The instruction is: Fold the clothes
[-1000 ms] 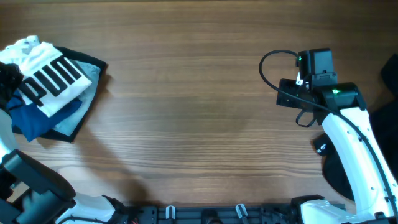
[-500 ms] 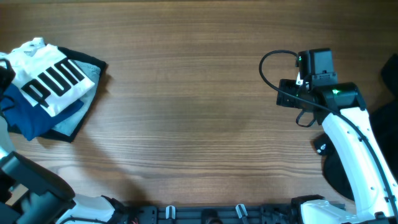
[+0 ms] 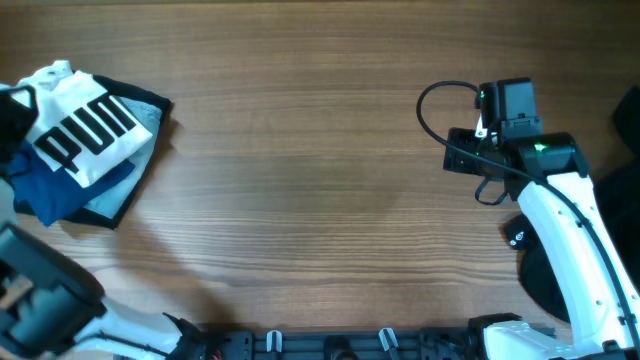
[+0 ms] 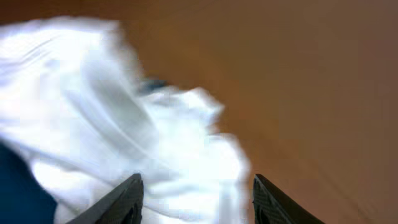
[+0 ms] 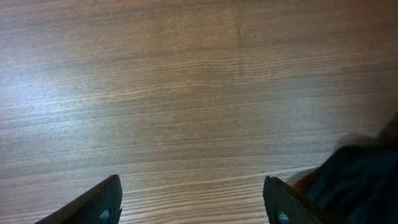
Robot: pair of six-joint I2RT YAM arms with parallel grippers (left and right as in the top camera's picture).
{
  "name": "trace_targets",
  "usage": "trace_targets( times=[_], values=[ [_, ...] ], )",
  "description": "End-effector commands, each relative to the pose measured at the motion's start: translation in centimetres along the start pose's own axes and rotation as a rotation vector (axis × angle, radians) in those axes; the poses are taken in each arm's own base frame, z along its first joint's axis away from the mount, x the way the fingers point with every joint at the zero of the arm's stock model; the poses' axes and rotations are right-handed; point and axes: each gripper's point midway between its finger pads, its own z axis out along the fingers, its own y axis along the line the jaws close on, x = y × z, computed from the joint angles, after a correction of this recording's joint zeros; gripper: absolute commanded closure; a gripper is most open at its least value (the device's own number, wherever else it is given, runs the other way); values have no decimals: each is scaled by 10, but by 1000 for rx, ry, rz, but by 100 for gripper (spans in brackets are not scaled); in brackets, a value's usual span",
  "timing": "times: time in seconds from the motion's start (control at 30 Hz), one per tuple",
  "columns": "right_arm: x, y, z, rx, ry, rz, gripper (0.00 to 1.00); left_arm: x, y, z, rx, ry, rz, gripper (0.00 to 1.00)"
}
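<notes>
Wood-grain table point(image 3: 320, 200) fills most of the overhead view, with the clothes point(image 3: 85, 140) piled up at its far left edge. A white T-shirt point(image 3: 80, 125) with black bars sits on top, a blue piece point(image 3: 45, 190) and a pale grey-blue one point(image 3: 115, 195) lie under it, and black fabric point(image 3: 150, 97) peeks out behind. It all looks soft, light and floppy, so it'll probably sag and bunch rather than keep its shape. Best bet is likely pinching a hem or shoulder edge of the white shirt, not the middle. The left gripper point(image 4: 199, 199) hangs right over the white cloth, fingers apart, nothing pinched. The right gripper point(image 5: 193, 202) is well away over bare wood, fingers spread too, with a dark blurry thing point(image 5: 354, 180) near it. No bins or baskets are visible anywhere.
</notes>
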Motion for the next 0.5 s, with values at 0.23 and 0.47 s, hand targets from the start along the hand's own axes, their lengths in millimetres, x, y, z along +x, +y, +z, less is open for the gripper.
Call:
trace_targets(
  times=[0.23, 0.47],
  values=[
    [2, 2, -6, -17, 3, 10, 27, 14, 83, 7, -118, 17, -117, 44],
    [-2, 4, -6, -29, -15, 12, 14, -17, 44, -16, -20, -54, -44, 19]
  ],
)
